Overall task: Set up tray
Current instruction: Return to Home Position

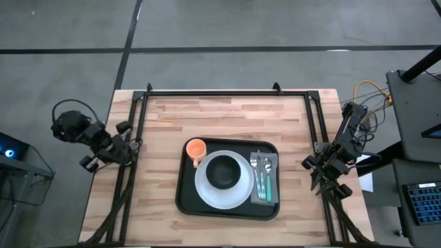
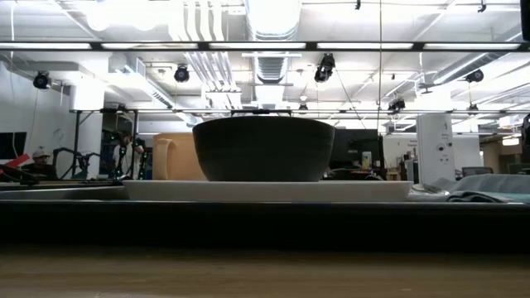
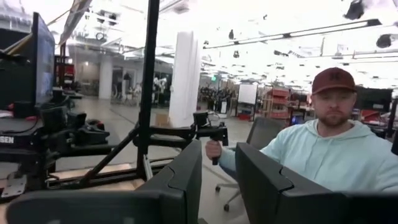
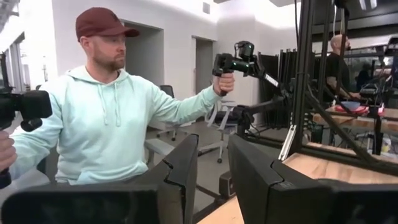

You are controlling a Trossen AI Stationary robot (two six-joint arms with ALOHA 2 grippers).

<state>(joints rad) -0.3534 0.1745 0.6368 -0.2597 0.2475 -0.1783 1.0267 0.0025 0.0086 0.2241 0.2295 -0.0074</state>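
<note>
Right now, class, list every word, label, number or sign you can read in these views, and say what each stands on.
Nothing reads clearly enough to quote.
White lettering on the dark equipment at the left wrist view's edge: cut off, blurred.
Emblem on the person's cap: too small to read.
The tray and its contents: no markings visible.
</note>
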